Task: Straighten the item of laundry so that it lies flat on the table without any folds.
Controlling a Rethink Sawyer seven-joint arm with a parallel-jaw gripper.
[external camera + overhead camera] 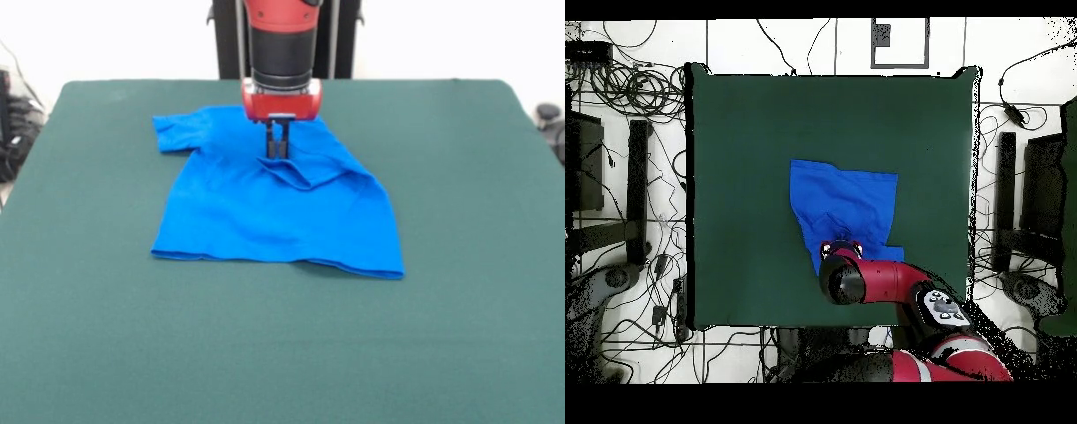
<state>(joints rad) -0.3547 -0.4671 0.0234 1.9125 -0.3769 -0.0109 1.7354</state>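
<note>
Pinching a fold on the blue shirt

The gripper (pixel 278 150) has its fingers close together on a raised fold near the collar end of the shirt (pixel 265 216). If it pulls too hard, the whole shirt could slide and bunch up more. The shirt lies near the middle of the table (pixel 106 336). One sleeve sticks out flat; the other side is folded over.
</note>
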